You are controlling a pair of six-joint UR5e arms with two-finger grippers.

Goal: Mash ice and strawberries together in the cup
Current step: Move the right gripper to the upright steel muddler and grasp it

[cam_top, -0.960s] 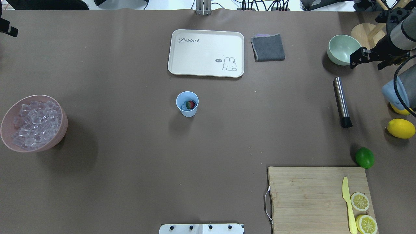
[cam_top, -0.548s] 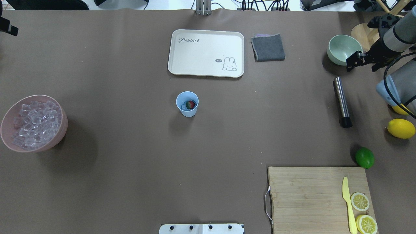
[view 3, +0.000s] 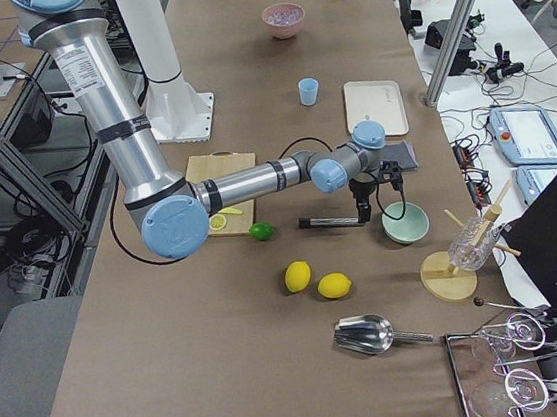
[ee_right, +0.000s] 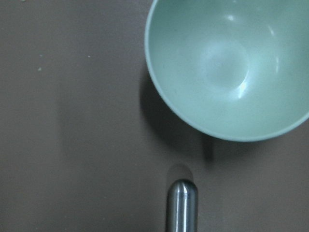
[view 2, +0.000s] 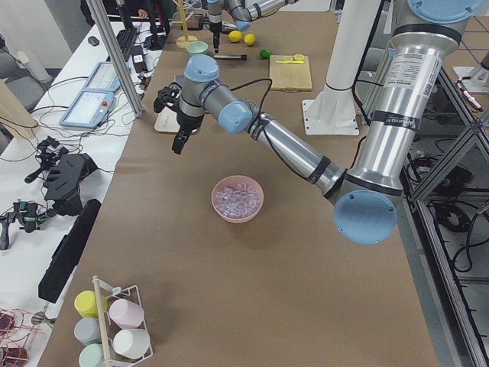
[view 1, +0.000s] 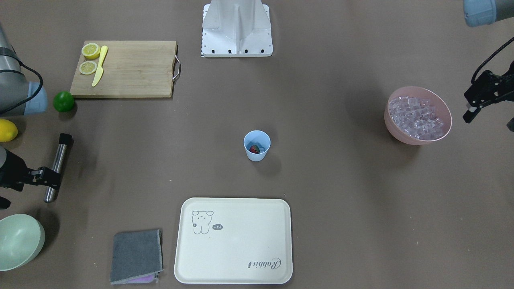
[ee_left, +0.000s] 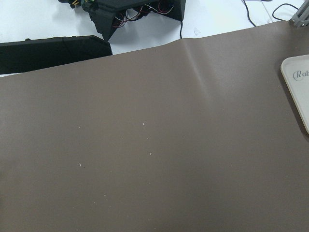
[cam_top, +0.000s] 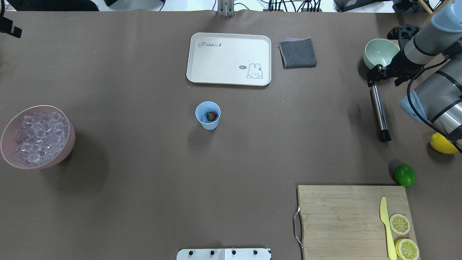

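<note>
The small, tapered light-blue plastic cup (cam_top: 208,116) stands mid-table. It holds a red strawberry (cam_top: 212,116) and glassy ice cubes (cam_top: 38,137), with many more heaped in the smooth pink bowl (cam_top: 70,143). The right gripper (cam_top: 382,74) hangs with fingers spread over the rounded tip of the brushed-steel rod (cam_top: 379,113). The left gripper (view 1: 489,118), also spread, hovers beyond the pink bowl.

Robotics lab (aluminium framing (view 2: 114,53), cables (cam_top: 288,5), teach pendants (view 3: 527,135)).

Silver arms (view 3: 246,184), pale-blue joint caps (view 3: 172,229), black cables (view 1: 492,55)
</note>
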